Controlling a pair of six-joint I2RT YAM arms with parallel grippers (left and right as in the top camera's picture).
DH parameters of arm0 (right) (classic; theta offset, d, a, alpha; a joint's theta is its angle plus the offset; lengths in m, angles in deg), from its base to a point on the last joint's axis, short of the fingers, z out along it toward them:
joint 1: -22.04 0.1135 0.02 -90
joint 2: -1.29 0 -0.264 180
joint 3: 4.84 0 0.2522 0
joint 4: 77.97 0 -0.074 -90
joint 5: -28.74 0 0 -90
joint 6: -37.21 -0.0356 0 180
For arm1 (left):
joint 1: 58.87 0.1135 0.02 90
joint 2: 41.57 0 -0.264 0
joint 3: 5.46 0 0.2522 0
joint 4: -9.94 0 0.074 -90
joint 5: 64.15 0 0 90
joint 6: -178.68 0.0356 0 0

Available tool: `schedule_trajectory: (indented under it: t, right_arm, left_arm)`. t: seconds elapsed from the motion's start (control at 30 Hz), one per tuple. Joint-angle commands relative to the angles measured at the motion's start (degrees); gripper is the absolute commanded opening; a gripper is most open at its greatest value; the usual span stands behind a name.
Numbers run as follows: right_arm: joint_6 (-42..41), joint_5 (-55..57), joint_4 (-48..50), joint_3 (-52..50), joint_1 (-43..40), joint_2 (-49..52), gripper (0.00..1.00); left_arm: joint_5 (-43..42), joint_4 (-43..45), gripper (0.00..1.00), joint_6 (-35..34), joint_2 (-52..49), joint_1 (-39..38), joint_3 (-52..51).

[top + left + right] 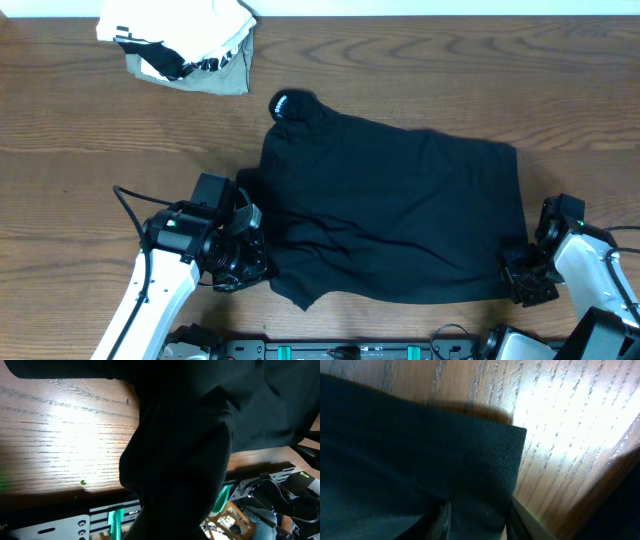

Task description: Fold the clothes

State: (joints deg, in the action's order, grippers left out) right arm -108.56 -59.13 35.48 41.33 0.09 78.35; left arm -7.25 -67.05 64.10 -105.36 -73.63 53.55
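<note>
The bench (80, 150) is brown wood grain, with a white-and-grey bundle (185, 45) at its far edge. The clothes (400, 220) lie spread near the middle: plain black, soft and creased, with a small pale print (284, 102) at the bunched far end. My left claw (243, 262) is clenched on their near left edge, and fabric drapes over its camera. My right claw (527, 280) straddles the near right corner, where a fine mesh weave shows; whether it is gripping or loose, I cannot tell.

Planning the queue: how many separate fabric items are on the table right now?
2. The black garment lies spread at the centre; a white-and-grey bundle sits at the far left. Another could be hidden beneath the black one.
</note>
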Motion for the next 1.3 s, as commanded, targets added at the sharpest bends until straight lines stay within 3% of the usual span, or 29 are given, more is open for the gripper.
schedule_trajectory:
  t: [0.0,0.37,0.63,0.7,0.9,1.27]
  right_arm:
    - [-0.4,0.4,0.3,-1.2,-0.3,-0.7,0.36]
    - [-1.0,0.4,0.3,-2.6,-0.2,-0.7,0.44]
    - [-1.7,0.4,1.4,-3.4,-0.3,-0.7,0.43]
    - [-1.6,0.4,1.4,-3.5,-0.3,-0.7,0.37]
    - [-2.5,0.5,2.7,-5.1,-0.3,-0.7,0.02]
    - [-2.5,0.9,-4.5,0.2,-0.3,-0.7,0.02]
  left_arm:
    - [-0.7,-0.3,0.06,0.4,0.2,0.3,0.4]
    - [-0.8,-0.1,0.07,0.6,0.2,0.3,0.4]
    - [-0.8,0.3,0.07,0.6,0.2,0.3,0.4]
    - [-0.8,0.3,0.07,0.6,0.2,0.3,0.4]
    - [-0.8,0.3,0.07,0.6,0.2,0.3,0.4]
    - [-3.7,-1.7,0.06,0.6,0.3,0.3,1.6]
